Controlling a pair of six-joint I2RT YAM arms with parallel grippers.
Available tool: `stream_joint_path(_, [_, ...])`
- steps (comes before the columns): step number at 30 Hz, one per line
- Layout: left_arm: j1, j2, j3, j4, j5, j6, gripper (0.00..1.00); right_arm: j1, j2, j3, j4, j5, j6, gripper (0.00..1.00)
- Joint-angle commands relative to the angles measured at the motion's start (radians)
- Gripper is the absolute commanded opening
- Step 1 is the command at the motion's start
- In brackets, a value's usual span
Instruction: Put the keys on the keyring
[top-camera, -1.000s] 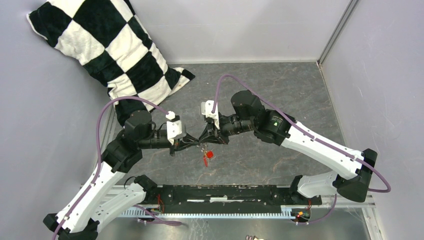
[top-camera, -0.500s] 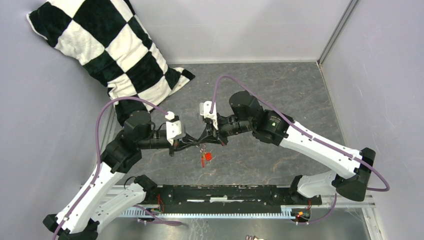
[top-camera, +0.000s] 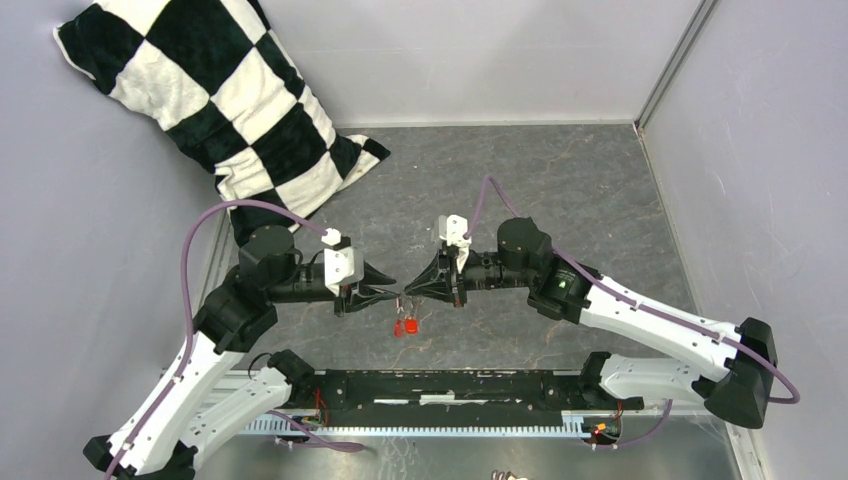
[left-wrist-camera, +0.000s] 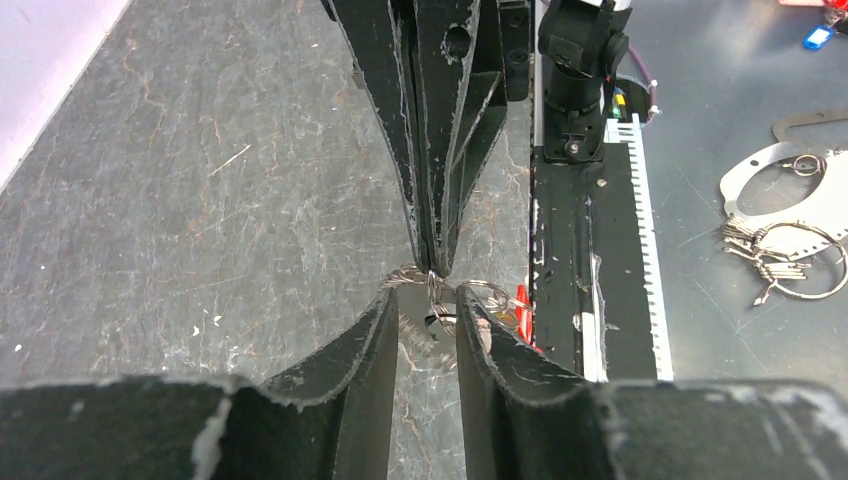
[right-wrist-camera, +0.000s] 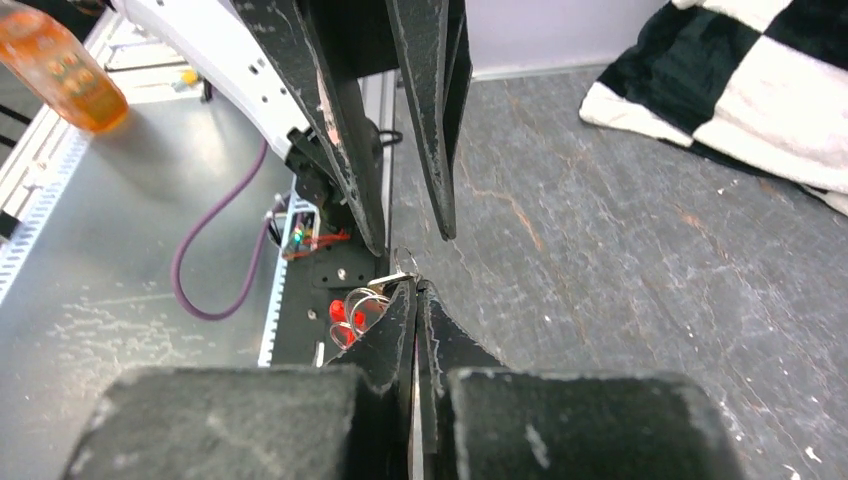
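Just beyond the middle of the black base rail (top-camera: 460, 385), on its far side, the two grippers meet tip to tip over the grey table (top-camera: 560, 180).

Hard to read:
- From the top view the keyring (left-wrist-camera: 488, 289) is too thin to make out. Only the red-headed keys (top-camera: 404, 326) show, hanging under the tips toward the rail.
- Right gripper (right-wrist-camera: 416, 290): fingers pressed together, with the thin ring wire pinched at their very tip. The contact itself is covered by the fingers.
- Left gripper (left-wrist-camera: 427, 305): fingers stand a narrow gap apart, with ring wire lying across their tips.
- A small dark piece (left-wrist-camera: 441, 319) sits in that gap. Cannot tell whether it is a key, or whether anything is gripped.
- The number of keys on the ring cannot be told, as they overlap.
- Checked pillow (top-camera: 210, 100) lies far beyond the rail's left end, its top cut off.

Against half a second ago:
- The right arm is lower and stretched out, its wrist now level and in line with the left one. Before, it came in at an angle from farther back.
- The meeting point and the red keys are slightly nearer the rail.
- The left arm is little changed.
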Motion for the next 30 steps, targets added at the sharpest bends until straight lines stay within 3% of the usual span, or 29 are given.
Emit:
stream_joint_path(1, [0.000, -0.001, 0.035, 0.036, 0.019, -0.011, 0.34, -0.003, -0.038, -0.034, 0.291, -0.016, 0.116, 0.00])
stream_joint_path(6, [0.001, 0.008, 0.039, 0.046, 0.014, -0.023, 0.33, -0.004, -0.037, -0.027, 0.285, -0.025, 0.111, 0.00])
stream_joint_path(14, [0.001, 0.014, 0.043, 0.050, -0.044, -0.036, 0.13, -0.003, -0.059, -0.036, 0.276, -0.009, 0.096, 0.00])
stream_joint_path(20, [0.000, 0.007, 0.033, 0.050, -0.041, -0.052, 0.15, -0.005, -0.097, -0.074, 0.318, 0.022, 0.106, 0.00])
stream_joint_path(30, [0.001, 0.009, 0.025, 0.079, -0.029, -0.078, 0.18, -0.004, -0.123, -0.181, 0.548, 0.036, 0.238, 0.00])
